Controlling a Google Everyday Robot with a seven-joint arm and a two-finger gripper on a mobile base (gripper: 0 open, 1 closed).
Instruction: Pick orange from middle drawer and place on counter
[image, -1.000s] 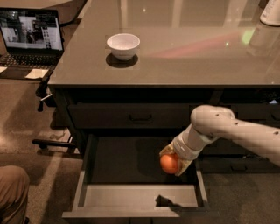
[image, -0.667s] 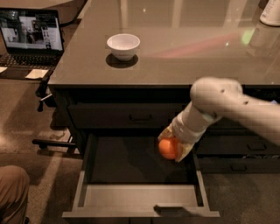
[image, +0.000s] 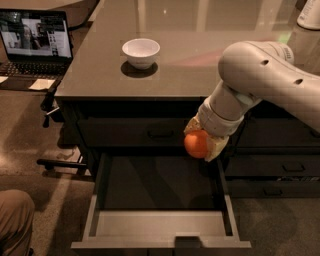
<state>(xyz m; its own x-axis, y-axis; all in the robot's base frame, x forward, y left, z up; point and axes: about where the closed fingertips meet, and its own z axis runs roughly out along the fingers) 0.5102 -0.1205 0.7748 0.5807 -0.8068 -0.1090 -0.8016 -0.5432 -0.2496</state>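
- Camera view: the gripper (image: 204, 143) hangs just below the counter (image: 210, 65) front edge, clenched around the orange (image: 196, 144).
- The counter lies above and behind the orange, so lifting likely comes first.

Gripper (image: 203, 139) — mid-air, tight around orange (image: 196, 145)

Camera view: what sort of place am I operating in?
Probably an office kitchenette or break area: a glossy counter over dark drawers, a white bowl on it, an open laptop nearby. The gripper holds the orange above the open middle drawer.
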